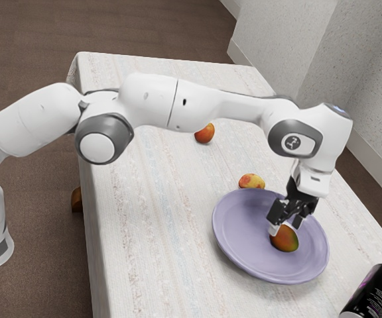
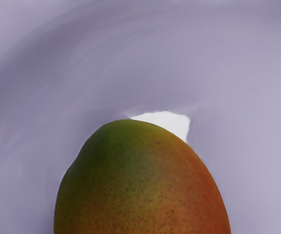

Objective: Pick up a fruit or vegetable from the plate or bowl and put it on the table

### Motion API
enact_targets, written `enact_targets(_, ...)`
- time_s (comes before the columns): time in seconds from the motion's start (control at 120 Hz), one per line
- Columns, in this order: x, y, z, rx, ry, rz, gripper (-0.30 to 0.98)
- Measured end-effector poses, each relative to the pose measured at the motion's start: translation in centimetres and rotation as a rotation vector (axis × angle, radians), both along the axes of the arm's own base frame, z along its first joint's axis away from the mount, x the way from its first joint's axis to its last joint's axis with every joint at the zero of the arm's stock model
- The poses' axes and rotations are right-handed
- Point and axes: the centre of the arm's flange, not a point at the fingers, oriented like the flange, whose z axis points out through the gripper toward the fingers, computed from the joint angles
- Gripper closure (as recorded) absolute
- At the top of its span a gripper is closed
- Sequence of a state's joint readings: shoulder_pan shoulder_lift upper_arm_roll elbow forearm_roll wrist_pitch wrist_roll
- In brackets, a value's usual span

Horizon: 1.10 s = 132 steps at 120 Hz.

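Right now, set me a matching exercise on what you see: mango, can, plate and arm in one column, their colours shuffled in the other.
Things
1. Mango
2. Can
3. Plate
4. Arm

Colours
A. Lilac all over
B. White with grey parts
C. Green blending into orange-red
D. Black with pink lettering

Right pairs: 1-C, 2-D, 3-A, 4-B

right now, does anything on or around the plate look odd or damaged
I see no spill or damage. The one oddity is a bright white patch beside the mango, against the purple plate; I can't tell whether it's glare or an object.
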State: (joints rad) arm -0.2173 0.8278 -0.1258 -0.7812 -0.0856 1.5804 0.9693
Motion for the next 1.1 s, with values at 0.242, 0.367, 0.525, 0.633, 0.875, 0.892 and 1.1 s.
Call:
enact_targets(0.242,0.5,-0.3,-1.4,-0.005,-0.004,-0.010,0.00)
enact_targets(0.367,0.5,-0.5,-1.5,-0.007,-0.008,-0.016,0.00)
enact_targets(0.525,0.5,-0.7,-1.5,-0.008,-0.014,-0.021,0.00)
enact_targets(0.633,0.5,-0.9,-1.3,-0.012,-0.019,-0.024,0.00)
enact_targets(0.875,0.3,-1.6,-1.2,-0.016,-0.023,-0.037,0.00)
enact_targets(0.892,0.3,-1.6,-1.2,-0.016,-0.023,-0.037,0.00)
enact_targets(1.1,0.3,-1.6,-1.2,-0.019,-0.029,-0.037,0.00)
